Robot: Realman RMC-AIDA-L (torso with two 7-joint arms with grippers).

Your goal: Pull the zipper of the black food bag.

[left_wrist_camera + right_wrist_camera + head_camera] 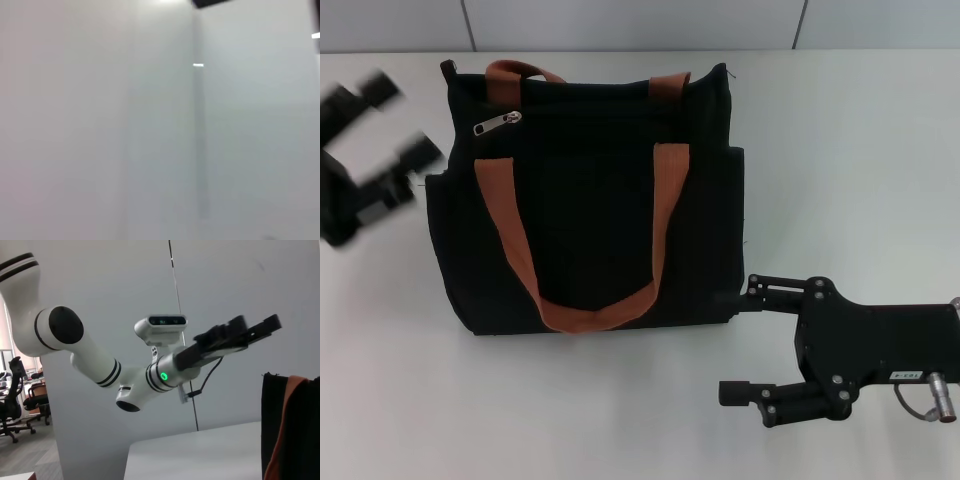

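Two hands flanked the black food bag (585, 195), which stood upright on the white desk (840, 150), front face toward the head camera, probably so its zip line could be reached from above. The zipper (497, 123) sat near the bag's upper left corner. The left hand (395, 135), fingers spread wide, hung just left of it, apart. The right hand (740, 340), also wide, rested near the bag's lower right corner.

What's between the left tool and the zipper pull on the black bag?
In the head view, only the bag's upper left edge lies between the left tool and the zipper; nothing else intervenes.
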